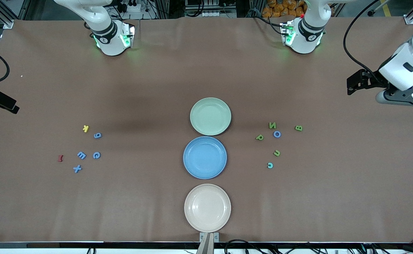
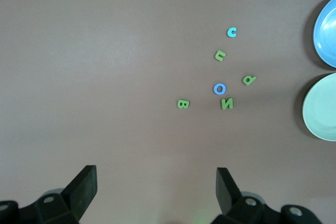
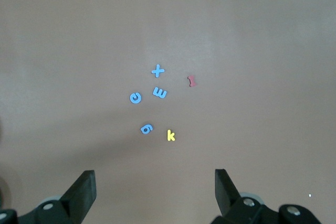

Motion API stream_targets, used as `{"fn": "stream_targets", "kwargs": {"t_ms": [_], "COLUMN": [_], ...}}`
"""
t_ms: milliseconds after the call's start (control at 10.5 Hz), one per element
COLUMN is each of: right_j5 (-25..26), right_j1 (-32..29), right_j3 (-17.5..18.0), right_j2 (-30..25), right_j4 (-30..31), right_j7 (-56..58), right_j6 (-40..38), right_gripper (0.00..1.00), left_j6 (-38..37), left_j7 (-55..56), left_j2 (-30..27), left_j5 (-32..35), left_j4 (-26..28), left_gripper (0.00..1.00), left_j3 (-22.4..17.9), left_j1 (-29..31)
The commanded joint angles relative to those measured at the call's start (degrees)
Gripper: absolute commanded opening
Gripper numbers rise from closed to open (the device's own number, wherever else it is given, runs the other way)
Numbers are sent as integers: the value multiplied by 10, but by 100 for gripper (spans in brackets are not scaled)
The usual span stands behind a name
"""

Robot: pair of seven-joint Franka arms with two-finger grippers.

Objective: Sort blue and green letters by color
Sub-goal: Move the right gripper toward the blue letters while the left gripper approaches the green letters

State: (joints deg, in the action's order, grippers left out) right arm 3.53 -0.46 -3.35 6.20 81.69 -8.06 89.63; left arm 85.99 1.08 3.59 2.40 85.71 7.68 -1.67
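I see the left gripper [image 2: 155, 192] with its fingers [image 2: 84, 184] spread wide and empty above bare desk [image 1: 150, 77], and the right gripper [image 3: 155, 192] likewise spread and empty; the left arm moves slowly, the right arm waits. Taking the blue plate [image 1: 205, 157] as my landmark: toward the left arm's end lie the green N [image 1: 272, 125], B [image 1: 298, 128], P [image 1: 259, 137] and U [image 1: 277, 152], plus a blue O [image 1: 277, 134] and a teal C [image 1: 270, 165]. Toward the right arm's end lie the blue 9 [image 1: 97, 135], E [image 1: 81, 155], C [image 1: 96, 155] and X [image 1: 77, 169], with a yellow K [image 1: 85, 128] and a dark red piece [image 1: 60, 158]. A green plate [image 1: 210, 116] sits farther from the camera than the blue plate, a beige plate [image 1: 207, 207] nearer.
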Motion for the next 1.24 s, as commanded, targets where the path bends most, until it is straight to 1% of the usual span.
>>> {"fn": "stream_targets", "kwargs": {"t_ms": [0,190,286,381,476,571,667,857,952,1143], "right_j5": [3,3,3,2,2,2,2,0,-1,-1], "right_j1": [0,0,-1,-1,-1,-2,-2,-3,-4,-1], "right_j3": [3,3,3,3,3,3,3,3,4,5], "right_j2": [7,7,7,8,12,16,17,17,17,22], "right_j4": [-9,-9,-9,-8,-4,2,34,104,143,223], "right_j7": [2,1,1,1,0,-1,-1,-4,-4,-5], "right_j6": [-2,-2,-2,-2,11,26,59,138,174,270], "right_gripper": [100,100,100,100,100,100,100,100,100,100], "left_j6": [-1,24,59,112,140,155,191,282,306,326], "left_j7": [10,15,15,15,16,23,32,87,106,157], "left_j2": [30,60,68,64,63,64,67,72,83,121], "left_j5": [37,29,13,-12,-20,-20,-20,-20,-20,-15], "left_j4": [-5,9,36,80,107,122,146,203,214,213], "left_gripper": [100,100,100,100,100,100,100,100,100,100], "left_j3": [7,9,10,9,9,9,9,10,11,10], "left_j1": [-9,-7,-4,-3,2,2,2,-8,-16,-55]}}
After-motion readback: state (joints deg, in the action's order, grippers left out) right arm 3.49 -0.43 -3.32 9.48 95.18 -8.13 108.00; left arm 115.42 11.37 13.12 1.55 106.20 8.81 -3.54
